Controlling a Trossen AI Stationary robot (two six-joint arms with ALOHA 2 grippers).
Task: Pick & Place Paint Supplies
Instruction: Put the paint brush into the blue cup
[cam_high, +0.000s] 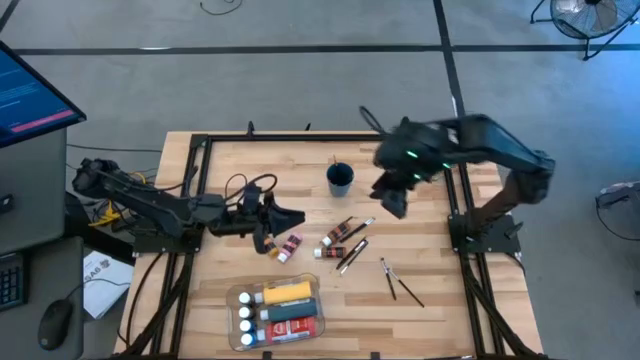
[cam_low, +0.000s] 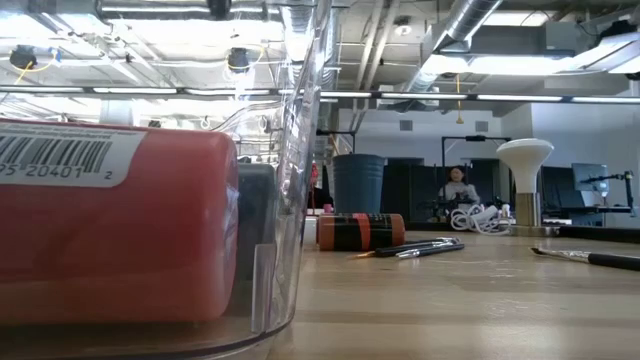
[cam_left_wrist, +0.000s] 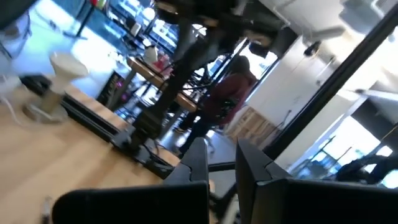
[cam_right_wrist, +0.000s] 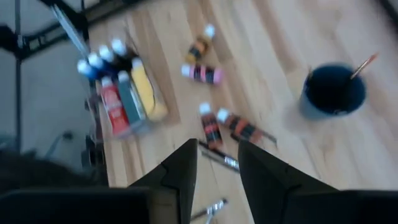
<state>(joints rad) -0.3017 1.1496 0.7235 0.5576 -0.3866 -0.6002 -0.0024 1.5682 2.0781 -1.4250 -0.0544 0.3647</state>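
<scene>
The wooden table (cam_high: 420, 240) is a pale plank top framed by dark rails, standing on a grey concrete floor; a monitor (cam_high: 30, 100) sits at the upper left of the high view and a fan (cam_high: 585, 15) at the upper right. The low view looks across the boards into a workshop with ceiling ducts and strip lights, where a person (cam_low: 458, 185) sits far back. Near the bottom centre of the high view a clear tray (cam_high: 235, 298) holds a yellow bottle (cam_high: 285, 292) lying with its long axis left to right, a red tube (cam_high: 292, 326) below it lying the same way, and a column of white-capped bottles (cam_high: 245, 315) at the tray's left end. In mid-table two brown tubes (cam_high: 340, 236) lie, one level, white cap to the left, the other slanted, white cap toward the lower left, with a dark-handled brush (cam_high: 352, 255) just beside them on the same slant. A small tube (cam_high: 289, 246) lies left of these. Two more brushes (cam_high: 400, 280) cross lower right. A dark blue cup (cam_high: 340, 179) stands upper centre with a brush in it. The right gripper (cam_high: 392, 200) hangs above the table right of the cup, fingers apart and empty. The left gripper (cam_high: 290, 217) moves above the table at centre left, fingers together, holding nothing.
</scene>
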